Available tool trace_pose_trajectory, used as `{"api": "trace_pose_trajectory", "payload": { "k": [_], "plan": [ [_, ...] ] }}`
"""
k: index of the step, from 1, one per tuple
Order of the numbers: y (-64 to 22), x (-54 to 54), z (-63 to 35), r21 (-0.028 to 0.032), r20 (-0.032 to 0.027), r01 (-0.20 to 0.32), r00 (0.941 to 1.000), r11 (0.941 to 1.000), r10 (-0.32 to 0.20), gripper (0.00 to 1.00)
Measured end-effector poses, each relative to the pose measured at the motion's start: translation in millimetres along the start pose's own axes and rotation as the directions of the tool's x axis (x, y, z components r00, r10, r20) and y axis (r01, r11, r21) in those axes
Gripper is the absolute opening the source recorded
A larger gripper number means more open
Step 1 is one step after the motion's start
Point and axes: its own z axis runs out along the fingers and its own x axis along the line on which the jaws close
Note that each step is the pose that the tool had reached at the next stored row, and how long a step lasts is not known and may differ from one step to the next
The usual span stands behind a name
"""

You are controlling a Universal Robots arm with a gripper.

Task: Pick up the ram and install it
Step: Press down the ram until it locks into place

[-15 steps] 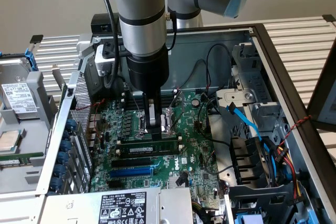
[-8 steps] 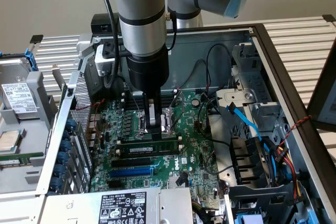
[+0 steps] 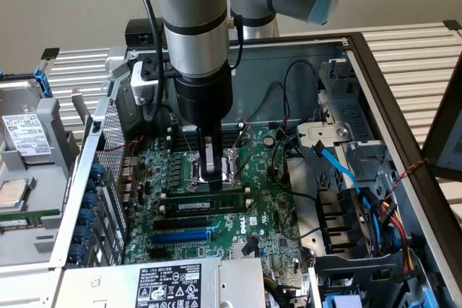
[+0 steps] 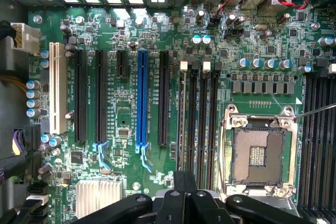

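Note:
The ram (image 3: pixel 206 202) is a long green stick with black chips and a small white label. It stands on edge in a slot of the motherboard (image 3: pixel 274 214), inside the open computer case. My gripper (image 3: pixel 214 177) hangs straight down over the stick's middle, fingers shut together, tips just above its top edge. Whether they touch it I cannot tell. In the wrist view the shut gripper (image 4: pixel 185 195) sits over the row of black memory slots (image 4: pixel 202 119), beside the bare processor socket (image 4: pixel 257 153).
A blue slot (image 3: pixel 180 236) and black slots lie nearer the power supply (image 3: pixel 173 283). Blue and black cables (image 3: pixel 339 171) and a drive cage (image 3: pixel 354 236) crowd the exterior view's right. A hard drive (image 3: pixel 25 138) lies outside the case on the left.

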Motion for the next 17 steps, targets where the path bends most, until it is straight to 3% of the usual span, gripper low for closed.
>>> {"api": "trace_pose_trajectory", "payload": {
  "k": [4,6,9,11,17],
  "plan": [
    [-1.9,-0.1,4.4,-0.0072,-0.0003,-0.003,1.0000,1.0000,0.003,0.11],
    [-2.0,-0.2,6.2,-0.0173,-0.0006,-0.005,1.0000,0.9998,0.005,0.11],
    [-2.1,-0.2,8.1,-0.0402,-0.0016,-0.008,1.0000,0.9992,0.008,0.11],
    [-2.6,-0.2,10.0,-0.0494,-0.0018,-0.010,1.0000,0.9987,0.010,0.11],
    [-5.8,-0.2,18.3,-0.0515,-0.0026,-0.012,0.9999,0.9986,0.011,0.11]
  ]
}}
